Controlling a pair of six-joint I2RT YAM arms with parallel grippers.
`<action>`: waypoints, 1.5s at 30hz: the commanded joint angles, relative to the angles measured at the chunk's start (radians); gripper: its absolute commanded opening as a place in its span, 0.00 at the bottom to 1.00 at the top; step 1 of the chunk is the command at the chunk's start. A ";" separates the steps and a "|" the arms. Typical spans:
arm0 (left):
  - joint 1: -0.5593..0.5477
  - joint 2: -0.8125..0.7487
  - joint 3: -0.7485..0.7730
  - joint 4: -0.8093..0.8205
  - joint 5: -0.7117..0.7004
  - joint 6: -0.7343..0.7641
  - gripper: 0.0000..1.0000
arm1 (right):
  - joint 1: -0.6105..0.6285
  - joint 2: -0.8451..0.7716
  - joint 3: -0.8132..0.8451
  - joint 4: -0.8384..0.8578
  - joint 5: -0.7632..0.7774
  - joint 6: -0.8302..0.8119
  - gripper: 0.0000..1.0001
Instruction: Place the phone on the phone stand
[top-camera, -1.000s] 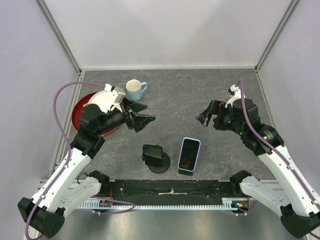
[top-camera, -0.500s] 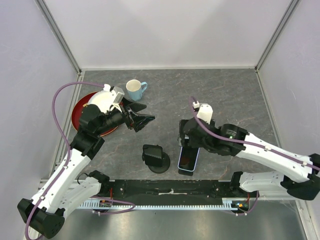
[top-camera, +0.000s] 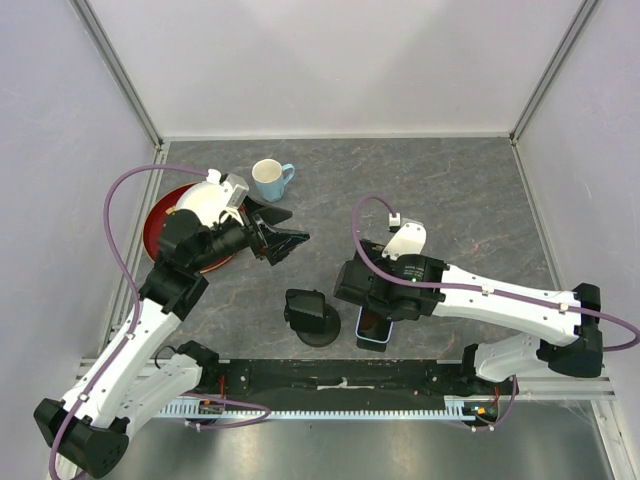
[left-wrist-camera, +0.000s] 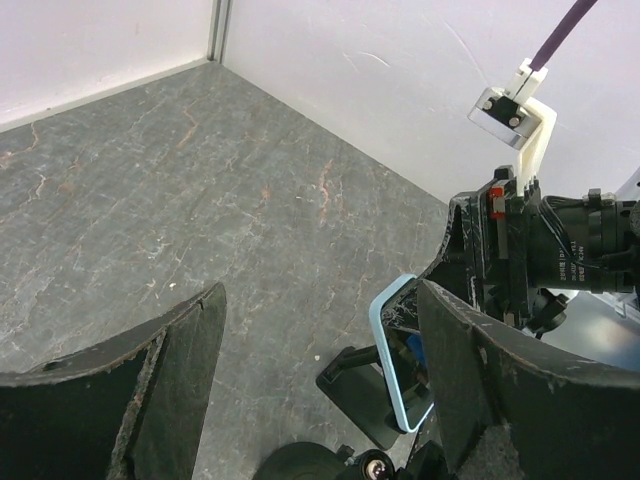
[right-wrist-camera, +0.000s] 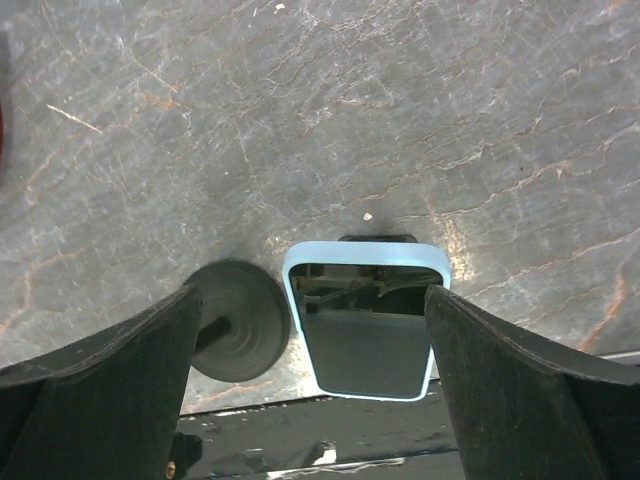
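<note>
The right gripper (right-wrist-camera: 310, 300) hangs over the table (top-camera: 450, 190) w/ its jaws spread wide and holding nothing. Directly under it, btw. the two fingers (right-wrist-camera: 110, 370), lies the phone (right-wrist-camera: 365, 330), propped at a slant on a dark holder, screen up, in a light blue case. The end of the phone sits in the gap of the open jaws. The finger on the right of the wrist cam comes very close to the phone corner, but I cannot tell if it touches. Just beside the phone, under the other finger of this gripper, stands the phone stand (right-wrist-camera: 240, 320): dark, w/ a round base. It is apart from the phone, so the phone is not yet on it. In the top cam the right arm covers most of the phone and only its near end shows. More far from this hand, across the stand, is the left gripper (left-wrist-camera: 320, 300), also opened wide and empty, held above the table and pointing toward the phone and stand. Its wrist cam sees the phone w/ the right gripper above it. Behind the left gripper, well apart from the phone, are a red plate (top-camera: 160, 225) w/ a white dish (top-camera: 205, 200) on it and, just beside, a light blue mug (top-camera: 268, 180).
</note>
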 joint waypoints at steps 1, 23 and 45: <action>-0.004 -0.012 0.035 0.011 -0.015 0.033 0.83 | 0.007 -0.020 -0.006 -0.160 0.050 0.229 0.98; -0.009 -0.005 0.037 0.007 -0.019 0.037 0.83 | 0.005 -0.006 -0.153 0.001 0.021 -0.002 0.98; -0.029 0.032 0.051 0.000 0.006 0.025 0.82 | -0.008 -0.356 -0.345 0.290 -0.179 -0.329 0.98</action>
